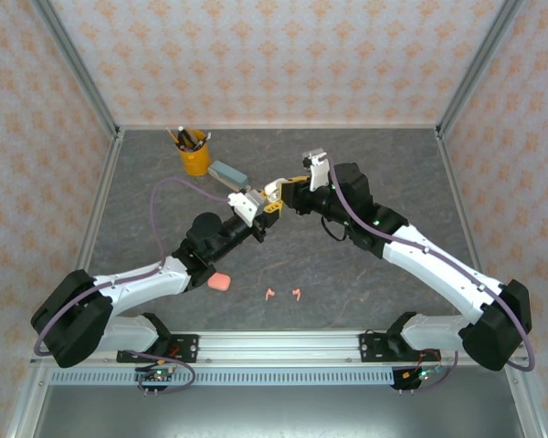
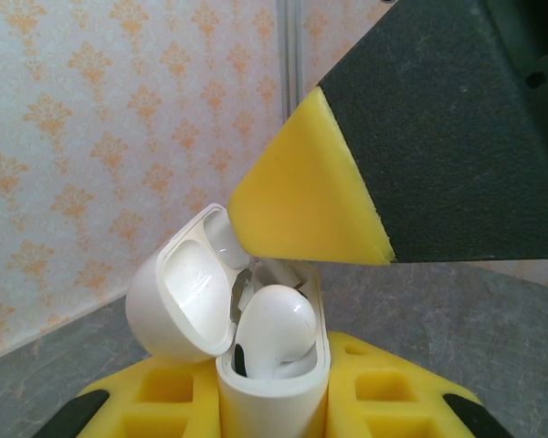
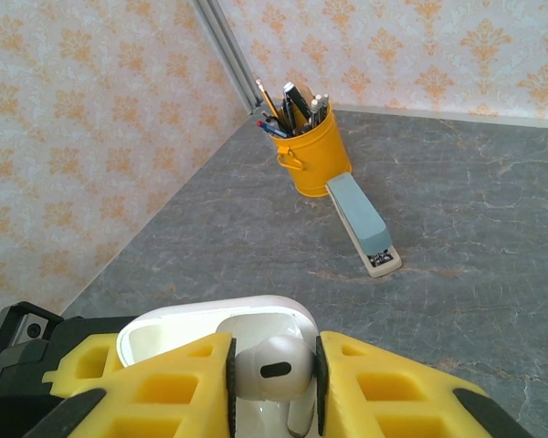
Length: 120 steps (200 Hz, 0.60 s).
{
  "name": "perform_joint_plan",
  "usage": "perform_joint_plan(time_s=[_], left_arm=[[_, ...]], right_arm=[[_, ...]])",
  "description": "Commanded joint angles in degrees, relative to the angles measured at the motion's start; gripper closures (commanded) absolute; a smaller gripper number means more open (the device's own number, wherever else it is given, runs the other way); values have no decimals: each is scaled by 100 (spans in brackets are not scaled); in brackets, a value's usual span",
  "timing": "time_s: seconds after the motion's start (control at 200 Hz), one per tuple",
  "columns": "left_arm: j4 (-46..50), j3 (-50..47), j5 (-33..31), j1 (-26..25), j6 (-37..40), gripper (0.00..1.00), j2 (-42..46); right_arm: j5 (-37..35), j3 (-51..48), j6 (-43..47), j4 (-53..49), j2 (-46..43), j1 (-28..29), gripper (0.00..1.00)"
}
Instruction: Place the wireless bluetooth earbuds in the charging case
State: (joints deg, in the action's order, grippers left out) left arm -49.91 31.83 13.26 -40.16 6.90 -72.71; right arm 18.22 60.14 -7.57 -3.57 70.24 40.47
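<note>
Left end effector (image 2: 274, 406) clamps the open case (image 2: 178, 301) — right end effector (image 3: 272, 370) grips a white earbud (image 3: 267, 351) inside it.

Upright white charging case (image 2: 274, 401), raised off the table (image 1: 420, 182), lid hinged open; white earbud (image 2: 276, 327) seated in its well, rounded head up. Two salmon-pink earbuds (image 1: 268, 293) (image 1: 297, 294) lying near each other on the table, pink case (image 1: 219, 282) to their left

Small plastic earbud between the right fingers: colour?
White, glossy. The small plastic earbud shows best in the right wrist view.
</note>
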Motion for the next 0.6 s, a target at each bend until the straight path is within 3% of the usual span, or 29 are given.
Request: perform_joint_plan(time_s=[0.0,0.595], left_arm=[[-476,279,-25,-43,-91,100,0],[-490,288,-49,-71,-92,100,-48]], right_arm=[[81,-173,110,-77,-54,84,73],[36,-274,83,-80,-66,84,72]])
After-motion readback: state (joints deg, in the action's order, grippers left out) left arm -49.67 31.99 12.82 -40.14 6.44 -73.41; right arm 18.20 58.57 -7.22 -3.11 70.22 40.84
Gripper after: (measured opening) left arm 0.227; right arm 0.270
